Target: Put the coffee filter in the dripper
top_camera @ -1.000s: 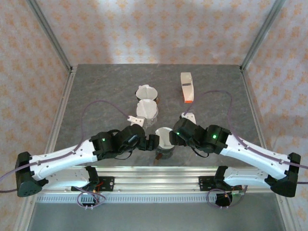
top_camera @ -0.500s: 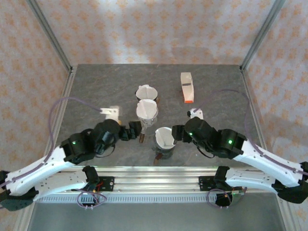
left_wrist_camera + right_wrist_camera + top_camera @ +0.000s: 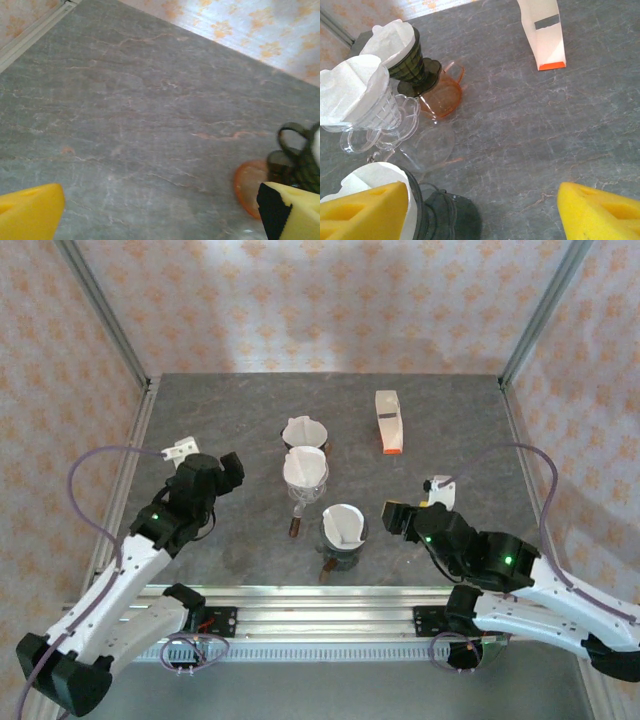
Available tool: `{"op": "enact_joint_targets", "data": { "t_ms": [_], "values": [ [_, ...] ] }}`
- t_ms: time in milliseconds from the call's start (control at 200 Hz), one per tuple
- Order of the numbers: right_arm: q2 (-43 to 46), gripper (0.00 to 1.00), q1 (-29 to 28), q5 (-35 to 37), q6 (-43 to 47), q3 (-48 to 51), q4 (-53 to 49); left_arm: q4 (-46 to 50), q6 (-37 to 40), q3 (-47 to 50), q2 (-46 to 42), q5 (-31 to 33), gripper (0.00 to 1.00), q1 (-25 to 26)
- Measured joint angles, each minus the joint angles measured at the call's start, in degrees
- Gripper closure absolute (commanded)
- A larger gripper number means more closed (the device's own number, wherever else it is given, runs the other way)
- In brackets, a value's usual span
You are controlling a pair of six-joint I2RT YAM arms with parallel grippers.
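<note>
A: Surface?
B: Grey veined table [image 3: 220, 420]. Three stand mid-table in a rough line: far dripper [image 3: 305, 432], clear dripper [image 3: 305, 472], near dripper [image 3: 344, 530].
A: Else?
B: White packet [image 3: 388, 422], orange end, flat, right of them.

Field notes, arms only.

The left arm [image 3: 120, 575] rises from its base at the near left corner and angles forward, with the wrist lifted. A purple cable [image 3: 85, 475] loops out beside it. The left hand [image 3: 229, 465] points away and to the right with its jaws spread wide and nothing between them. In the left wrist view its yellow pads [image 3: 31, 212] sit at opposite lower corners.

The right arm [image 3: 545, 588] lies low from the near right corner and stretches leftward. The right hand [image 3: 394, 516] faces left with its jaws parted, and it is empty too.
</note>
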State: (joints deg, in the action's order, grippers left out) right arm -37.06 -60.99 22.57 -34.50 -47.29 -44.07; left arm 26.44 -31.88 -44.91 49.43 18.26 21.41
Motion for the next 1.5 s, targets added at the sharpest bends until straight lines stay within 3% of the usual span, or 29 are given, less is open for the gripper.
{"op": "enact_joint_targets", "data": {
  "t_ms": [260, 535, 666, 721, 896, 1031, 1106, 1271, 1501],
  "values": [
    [2.58, 0.21, 0.0, 0.59, -0.17, 1.77, -0.09, -12.81, 10.62, 2.29, 9.57, 0.79, 0.0, -3.91],
    [6.25, 0.18, 0.0, 1.57, -0.33, 3.87, -0.83, -27.52, 19.93, 9.53, 21.03, 4.31, 0.0, -14.47],
    [6.43, 0.09, 0.0, 2.54, -0.83, 3.91, -1.68, -39.95, 23.02, 16.17, 23.89, 4.66, 0.0, -14.75],
    [6.43, 0.0, 0.0, 3.41, -1.36, 3.98, -2.25, -44.52, 24.46, 17.4, 26.45, 4.48, 0.0, -14.8],
    [6.34, 0.0, 0.0, 5.81, -2.93, 5.49, -3.34, -55.58, 27.96, 18.4, 31.82, 1.07, 0.0, -16.24],
    [3.93, 0.0, 0.02, 6.95, -2.97, 6.78, -3.26, -72.32, 28.92, 24.04, 35.95, -2.05, 0.0, -18.23],
    [1.53, 0.0, 0.39, 7.67, -2.99, 6.84, -2.91, -72.41, 28.96, 25.24, 38.05, -3.3, 0.0, -18.84],
    [-2.1, 0.0, 5.16, 8.76, -2.16, 6.86, 0.28, -76.63, 29.2, 25.2, 38.1, -4.13, 0.0, -18.78],
    [-7.72, 0.0, 18.99, 10.69, 5.31, 6.86, 10.36, -77.24, 30.4, 24.74, 38.1, -5.2, 0.0, -18.78]
  ]
}}
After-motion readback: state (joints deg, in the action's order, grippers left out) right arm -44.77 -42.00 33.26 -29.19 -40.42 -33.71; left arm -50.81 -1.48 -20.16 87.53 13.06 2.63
